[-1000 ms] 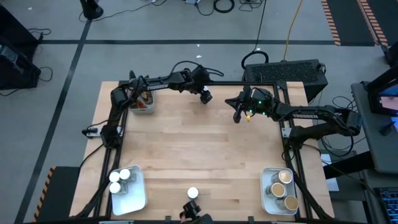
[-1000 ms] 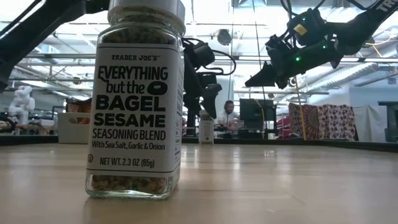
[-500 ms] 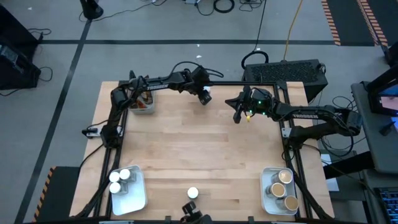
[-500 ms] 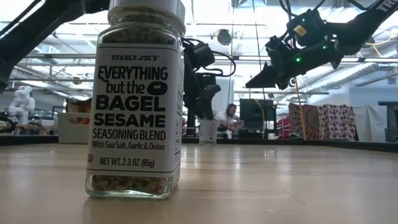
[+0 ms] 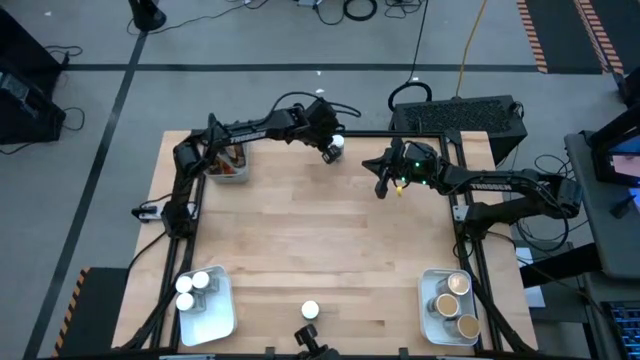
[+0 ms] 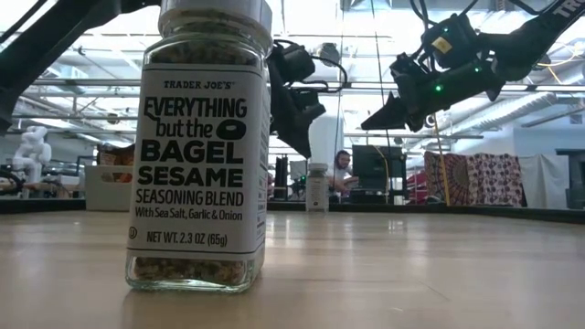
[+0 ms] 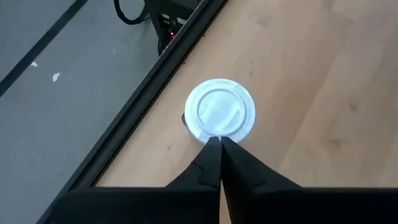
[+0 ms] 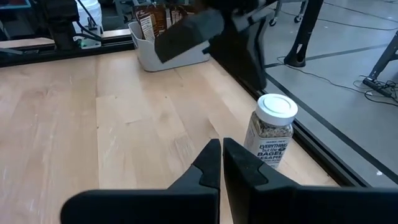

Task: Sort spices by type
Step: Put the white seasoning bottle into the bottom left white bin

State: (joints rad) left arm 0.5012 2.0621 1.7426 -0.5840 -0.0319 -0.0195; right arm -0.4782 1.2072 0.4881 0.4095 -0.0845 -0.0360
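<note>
Looking down past the left gripper (image 7: 220,142), fingers pressed together with nothing between them, at a white-lidded jar (image 7: 220,115). Stands upright on the surface (image 7: 323,93), directly below and just ahead of the fingertips, right by the far edge rail. Not touched, not held; seen from table height, clear air between the left gripper (image 6: 302,146) and the jar (image 6: 317,187).

Likely rigid glass or hard plastic, with a label around the body and a smooth flat lid. Probably light for its bulk, filled with dry seasoning. Stiff enough to take a firm squeeze, but slick on the sides and tall for its footprint, so easy to topple with a glancing finger. Breakable if dropped off the edge beside it.

Best taken across the body just under the lid, or around the lid's rim, with the fingers coming down on opposite sides. Needs the fingers spread wider than the lid first; shut as now, could only poke or tip it.

Off to the side of the left gripper, the right gripper (image 5: 380,185), also closed and empty, held in the air with the same jar (image 8: 272,130) ahead of it.

Well apart from both, near the front edge, another white-lidded jar (image 5: 310,310) alone.
</note>
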